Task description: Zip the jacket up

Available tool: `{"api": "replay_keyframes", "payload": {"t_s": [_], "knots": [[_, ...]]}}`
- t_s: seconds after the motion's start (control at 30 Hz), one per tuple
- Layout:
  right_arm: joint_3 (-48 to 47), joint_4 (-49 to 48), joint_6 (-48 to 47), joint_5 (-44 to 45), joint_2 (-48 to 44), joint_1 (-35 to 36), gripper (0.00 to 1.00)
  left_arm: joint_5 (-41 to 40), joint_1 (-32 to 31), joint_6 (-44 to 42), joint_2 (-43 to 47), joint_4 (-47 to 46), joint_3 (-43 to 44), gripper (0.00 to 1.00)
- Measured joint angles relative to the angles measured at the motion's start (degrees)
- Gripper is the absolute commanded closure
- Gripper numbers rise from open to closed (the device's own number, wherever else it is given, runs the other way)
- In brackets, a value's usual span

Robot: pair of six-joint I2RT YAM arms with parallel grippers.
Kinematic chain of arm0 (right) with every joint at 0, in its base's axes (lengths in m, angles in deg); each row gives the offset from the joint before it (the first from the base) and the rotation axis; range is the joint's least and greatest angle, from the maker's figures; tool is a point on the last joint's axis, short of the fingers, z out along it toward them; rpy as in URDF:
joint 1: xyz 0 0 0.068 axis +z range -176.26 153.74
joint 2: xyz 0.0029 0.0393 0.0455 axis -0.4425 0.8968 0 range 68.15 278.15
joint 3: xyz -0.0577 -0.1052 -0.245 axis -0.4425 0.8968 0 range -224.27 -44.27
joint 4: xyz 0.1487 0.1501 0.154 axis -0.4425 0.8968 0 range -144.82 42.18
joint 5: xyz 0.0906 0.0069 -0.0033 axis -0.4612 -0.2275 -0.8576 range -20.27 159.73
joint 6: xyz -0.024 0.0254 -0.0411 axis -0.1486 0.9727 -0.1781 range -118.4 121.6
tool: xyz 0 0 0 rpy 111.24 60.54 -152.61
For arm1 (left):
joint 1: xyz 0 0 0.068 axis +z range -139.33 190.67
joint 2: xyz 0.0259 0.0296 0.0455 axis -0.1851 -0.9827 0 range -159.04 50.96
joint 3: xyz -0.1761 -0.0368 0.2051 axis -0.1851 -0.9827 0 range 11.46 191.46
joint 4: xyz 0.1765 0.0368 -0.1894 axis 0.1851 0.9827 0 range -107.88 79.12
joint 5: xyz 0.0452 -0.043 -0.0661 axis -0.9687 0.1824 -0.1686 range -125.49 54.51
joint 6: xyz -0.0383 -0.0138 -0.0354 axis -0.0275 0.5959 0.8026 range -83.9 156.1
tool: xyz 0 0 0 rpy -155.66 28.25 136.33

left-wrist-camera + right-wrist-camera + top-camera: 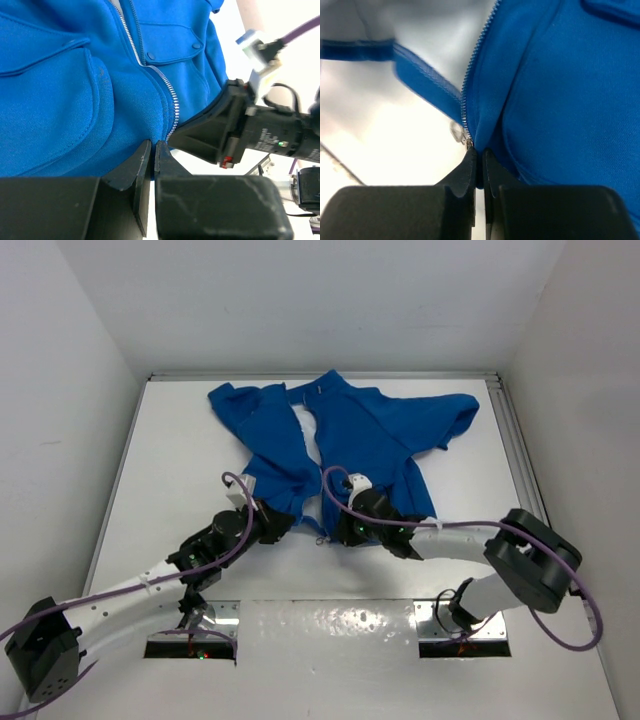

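A bright royal-blue soft fabric jacket (370, 430) lies spread on the white desk (180, 470). Its collar is toward the far wall and its hem is nearest the two arms. The front is open, and a narrow wedge of pale lining (305, 425) shows between the two panels from the collar down.

Both arms reach in to the hem, close together, one at the bottom of each front panel. The left claw (152, 147) has its black fingers pressed almost together, with only a thin slit between them, pinching the bottom edge of the jacket just beside the light-coloured zipper teeth (170, 92). Above it on that panel sits a flap pocket with one snap showing. From the left wrist, the other arm's black claw body is seen right alongside, touching the fabric.

The right claw (480, 152) is closed tight on the jacket hem at the foot of its own row of zipper teeth (470, 75), with blue cloth caught between the fingers. A small pale piece (456, 131) hangs just beside the tips, too blurred to make out. The opposite zipper edge (420, 80) runs in from the side and meets this one right by the tips.
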Motion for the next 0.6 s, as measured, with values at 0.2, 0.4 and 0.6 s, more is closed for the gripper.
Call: {"api": "replay_keyframes", "payload": {"t_s": [0.2,0.4,0.6], "knots": [[3.13,-4.37,0.02,-0.48,-11.89,0.02,1.0,0.02,0.0,0.61,-0.28,-1.31,0.26,1.0],[11.34,-20.41,0.48,-0.92,-22.88,0.0,1.0,-0.24,0.0,1.03,-2.67,-4.28,2.56,1.0],[18.8,-34.82,2.43,-0.85,-23.34,0.0,1.0,-0.42,0.0,1.11,-4.35,-7.3,4.94,1.0]]}}
